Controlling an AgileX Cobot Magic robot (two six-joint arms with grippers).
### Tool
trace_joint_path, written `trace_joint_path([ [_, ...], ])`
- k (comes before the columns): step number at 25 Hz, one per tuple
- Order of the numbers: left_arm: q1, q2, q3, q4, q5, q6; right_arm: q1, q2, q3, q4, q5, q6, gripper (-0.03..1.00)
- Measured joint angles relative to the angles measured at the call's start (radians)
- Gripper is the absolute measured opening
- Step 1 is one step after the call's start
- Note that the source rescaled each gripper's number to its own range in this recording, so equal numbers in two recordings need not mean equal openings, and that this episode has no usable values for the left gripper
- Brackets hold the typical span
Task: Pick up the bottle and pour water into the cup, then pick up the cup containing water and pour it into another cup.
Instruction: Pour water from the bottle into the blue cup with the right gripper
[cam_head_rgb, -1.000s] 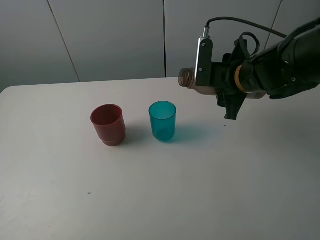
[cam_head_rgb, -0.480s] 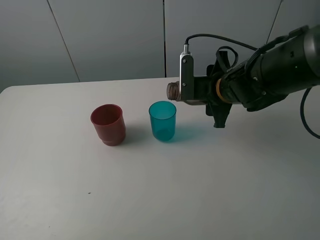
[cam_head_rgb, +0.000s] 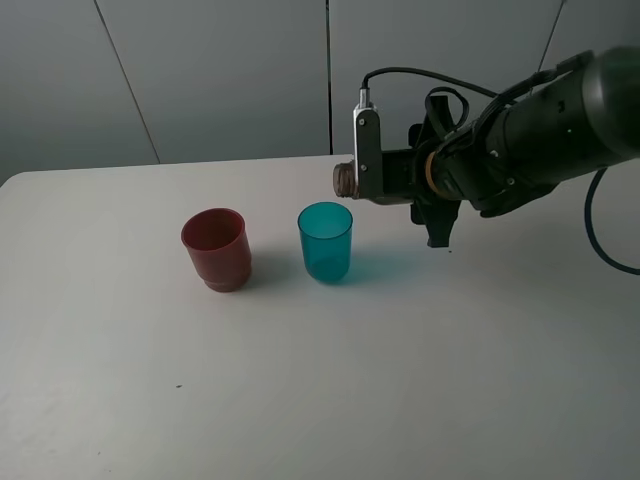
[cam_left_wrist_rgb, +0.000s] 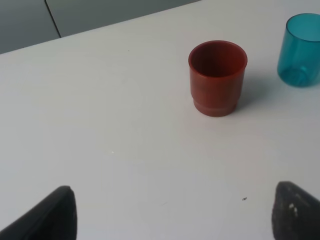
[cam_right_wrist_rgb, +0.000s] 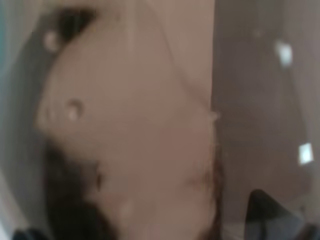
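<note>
Fingertips (cam_left_wrist_rgb: 57, 215) of the left gripper (cam_left_wrist_rgb: 175, 216) sit dark at the near corners of the left wrist view, spread wide apart, with bare white table (cam_left_wrist_rgb: 100, 125) showing between them. Ahead of that open hand stands another cup (cam_left_wrist_rgb: 217, 77), the squat dark red one, upright on its stepped base. Farther out from the left gripper, past the red cup and off to one side, stands the cup (cam_left_wrist_rgb: 301, 50), the teal translucent tumbler, also upright; a strip of table separates the two.

Beyond the tumbler the right gripper (cam_head_rgb: 412, 182) hangs above the table, clamped on the bottle (cam_head_rgb: 346, 180), which lies roughly level in its grasp. The bare threaded neck sticks out of the hand toward the cups, its mouth higher than the teal rim and near the rim's edge on the gripper's side, not touching it; whether it is directly over the cup I cannot tell. Most of the bottle's body is hidden inside the hand, and from the right wrist it shows only as a brown blur filling the view. Behind the right gripper rises a grey panelled wall (cam_head_rgb: 230, 80).
</note>
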Motion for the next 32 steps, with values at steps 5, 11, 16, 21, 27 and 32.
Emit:
trace_joint_path([
  [5, 0.000, 0.000, 0.000, 0.000, 0.000, 0.000, 0.000, 0.008, 0.000, 0.000, 0.007, -0.069, 0.01],
  [11, 0.000, 0.000, 0.000, 0.000, 0.000, 0.000, 0.000, 0.008, -0.014, 0.000, 0.023, -0.113, 0.01],
  [16, 0.000, 0.000, 0.000, 0.000, 0.000, 0.000, 0.014, 0.008, -0.045, 0.000, 0.036, -0.153, 0.01],
  [21, 0.000, 0.000, 0.000, 0.000, 0.000, 0.000, 0.026, 0.008, -0.047, 0.000, 0.054, -0.200, 0.01],
  [27, 0.000, 0.000, 0.000, 0.000, 0.000, 0.000, 0.026, 0.008, -0.047, 0.000, 0.079, -0.257, 0.01],
  [32, 0.000, 0.000, 0.000, 0.000, 0.000, 0.000, 0.030, 0.008, -0.047, 0.000, 0.089, -0.280, 0.01],
])
